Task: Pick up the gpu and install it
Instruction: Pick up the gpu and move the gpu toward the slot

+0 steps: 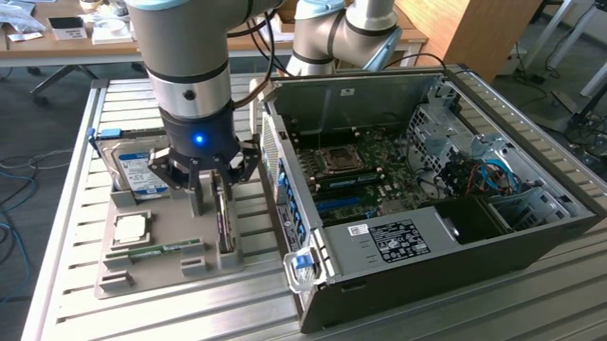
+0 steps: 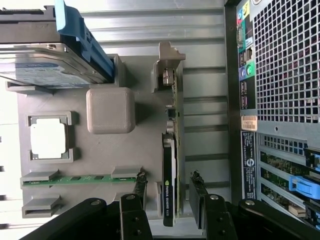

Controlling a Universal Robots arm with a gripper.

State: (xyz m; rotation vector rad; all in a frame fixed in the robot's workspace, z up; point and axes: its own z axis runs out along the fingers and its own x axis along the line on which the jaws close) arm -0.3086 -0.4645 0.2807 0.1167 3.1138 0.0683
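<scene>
Currently: gripper (image 2: pixel 168 184) partly open, fingers (image 2: pixel 140 186) straddling gpu (image 2: pixel 169 150), not touching. Gpu stands on edge in slot along gray holder's (image 2: pixel 100 155) edge nearest computer case (image 1: pixel 455 256). Best approach, likely: centre card between fingers, close squarely, lift straight.

1 gpu (image 1: pixel 224 222); 1 hard drive (image 1: pixel 142 172) with blue-white label; 1 processor chip (image 1: pixel 130 229); 1 green memory stick (image 1: pixel 167 249); 1 grey holder tray (image 1: pixel 175 209), lower left of frame; 1 open computer case (image 1: pixel 408 284), right of frame.
</scene>
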